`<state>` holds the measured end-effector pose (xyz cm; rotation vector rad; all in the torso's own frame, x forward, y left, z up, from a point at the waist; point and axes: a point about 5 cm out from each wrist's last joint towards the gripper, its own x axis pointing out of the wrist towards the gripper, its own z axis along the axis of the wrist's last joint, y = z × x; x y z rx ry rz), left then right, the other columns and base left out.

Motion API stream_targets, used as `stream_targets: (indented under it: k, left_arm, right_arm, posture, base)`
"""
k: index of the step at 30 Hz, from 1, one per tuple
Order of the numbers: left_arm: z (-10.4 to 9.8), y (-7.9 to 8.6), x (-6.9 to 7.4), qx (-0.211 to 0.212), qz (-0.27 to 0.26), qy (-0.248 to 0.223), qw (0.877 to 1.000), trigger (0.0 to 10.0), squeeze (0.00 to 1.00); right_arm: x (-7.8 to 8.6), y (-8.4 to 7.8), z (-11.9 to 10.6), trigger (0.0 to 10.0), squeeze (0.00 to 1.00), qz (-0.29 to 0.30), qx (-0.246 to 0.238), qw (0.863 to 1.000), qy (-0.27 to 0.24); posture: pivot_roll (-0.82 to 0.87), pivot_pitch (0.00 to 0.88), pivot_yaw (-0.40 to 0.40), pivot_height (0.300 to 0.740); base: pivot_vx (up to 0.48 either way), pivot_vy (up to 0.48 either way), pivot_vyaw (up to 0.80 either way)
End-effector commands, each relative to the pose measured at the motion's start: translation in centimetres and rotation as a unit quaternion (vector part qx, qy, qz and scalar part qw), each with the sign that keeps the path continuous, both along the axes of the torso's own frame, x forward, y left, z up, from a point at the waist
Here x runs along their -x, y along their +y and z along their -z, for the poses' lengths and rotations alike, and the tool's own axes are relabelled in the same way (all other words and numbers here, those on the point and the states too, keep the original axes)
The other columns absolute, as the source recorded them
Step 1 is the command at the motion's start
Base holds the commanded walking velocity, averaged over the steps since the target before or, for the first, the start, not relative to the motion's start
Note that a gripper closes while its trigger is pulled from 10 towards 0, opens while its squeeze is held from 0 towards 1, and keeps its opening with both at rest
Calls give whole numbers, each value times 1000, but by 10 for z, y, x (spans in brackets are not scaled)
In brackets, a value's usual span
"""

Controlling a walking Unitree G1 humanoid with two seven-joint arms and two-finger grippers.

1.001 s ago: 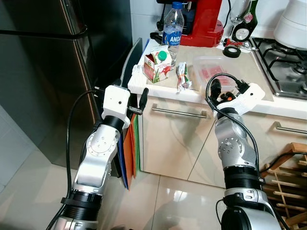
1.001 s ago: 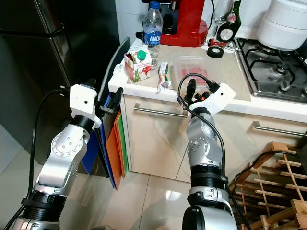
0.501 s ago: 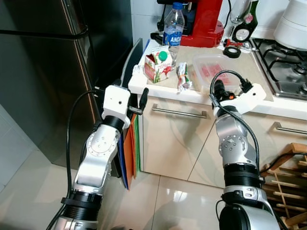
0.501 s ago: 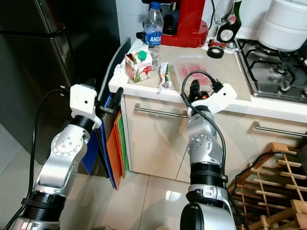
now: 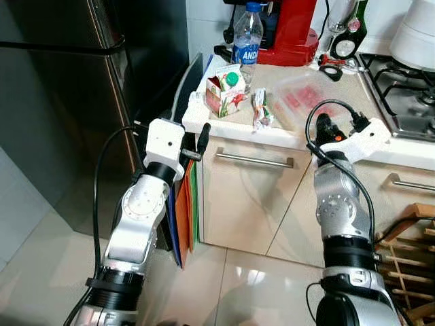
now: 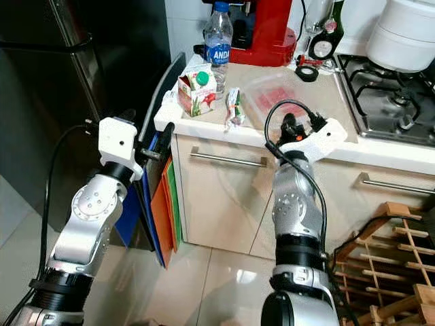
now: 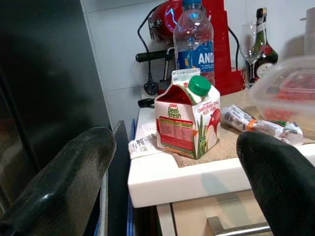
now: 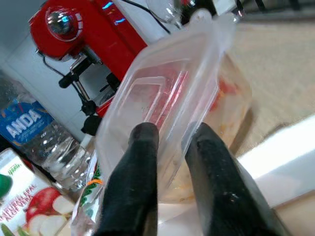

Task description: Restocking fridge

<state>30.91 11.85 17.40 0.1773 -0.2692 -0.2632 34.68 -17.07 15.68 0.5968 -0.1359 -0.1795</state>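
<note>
While the head views blur the clear container (image 5: 309, 102), the right tool (image 8: 170, 142) pinches its rim; the left tool (image 7: 172, 162) gapes wide.

Plastic container (image 8: 167, 103) now tilted, gripped

Water bottle (image 7: 196, 42) label: "AND" (cut off); juice carton (image 7: 187, 121): "Fresh".

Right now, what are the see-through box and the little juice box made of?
The see-through box in the right hand looks like thin clear plastic: glossy, with red food showing through. The juice box looks like printed, coated cardboard, with folded edges and a green plastic cap.
</note>
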Motion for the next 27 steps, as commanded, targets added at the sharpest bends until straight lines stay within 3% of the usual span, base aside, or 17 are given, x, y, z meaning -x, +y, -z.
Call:
stream_targets:
  k: [1,9,16,18,27]
  left_arm:
    - [-3,0,-2,-9,5,-6,1000,10000,0]
    - [-4,-1,-3,-12,2,-9,1000,10000,0]
    - [-4,-3,-4,-13,1,-9,1000,10000,0]
    - [-5,-5,-3,-13,5,-13,1000,10000,0]
    - [-13,-10,-5,14,4,-15,1000,10000,0]
  right_arm:
    - [4,-2,7,0,0,4,48,999,9]
    - [9,6,-7,0,0,10,163,985,-48]
    - [10,-3,-15,0,0,49,193,978,-64]
    - [12,-5,-23,0,0,67,221,969,-83]
    - [15,3,-28,0,0,60,246,961,-107]
  posture:
    - [42,0,15,740]
    - [41,0,13,740]
    - [39,0,14,740]
    - [34,0,14,740]
    - [32,0,10,740]
  base:
    - [0,0,0]
    - [0,0,0]
    - [0,0,0]
    - [0,0,0]
    - [0,0,0]
